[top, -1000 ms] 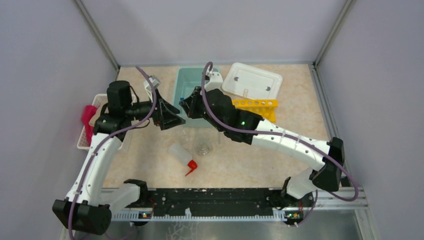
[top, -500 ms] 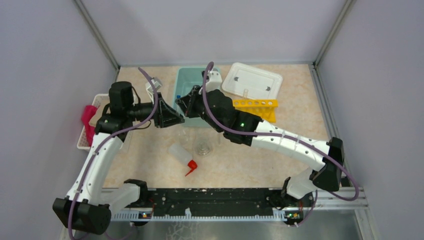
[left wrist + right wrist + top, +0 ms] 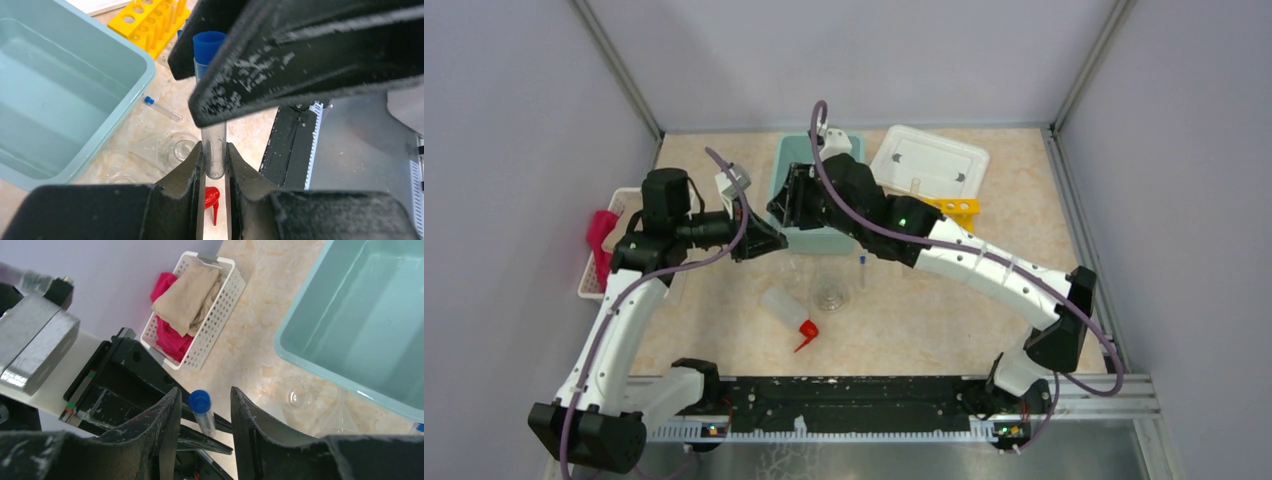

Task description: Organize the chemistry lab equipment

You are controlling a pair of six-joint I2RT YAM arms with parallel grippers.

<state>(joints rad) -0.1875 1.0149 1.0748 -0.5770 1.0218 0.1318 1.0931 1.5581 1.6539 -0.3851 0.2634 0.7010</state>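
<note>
Left gripper (image 3: 214, 152) pinches blue-capped tube (image 3: 215, 137); top view hides it

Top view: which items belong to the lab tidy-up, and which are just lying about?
Job:
- blue-capped tube, clamped in the left gripper
- loose tube
- yellow rack
- flask
- squeeze bottle

Lying about:
- white basket
- pink cloth
- tan cloth

Left hand (image 3: 215, 156) clamped on tube (image 3: 214, 137), right hand (image 3: 205, 392) parted
</note>
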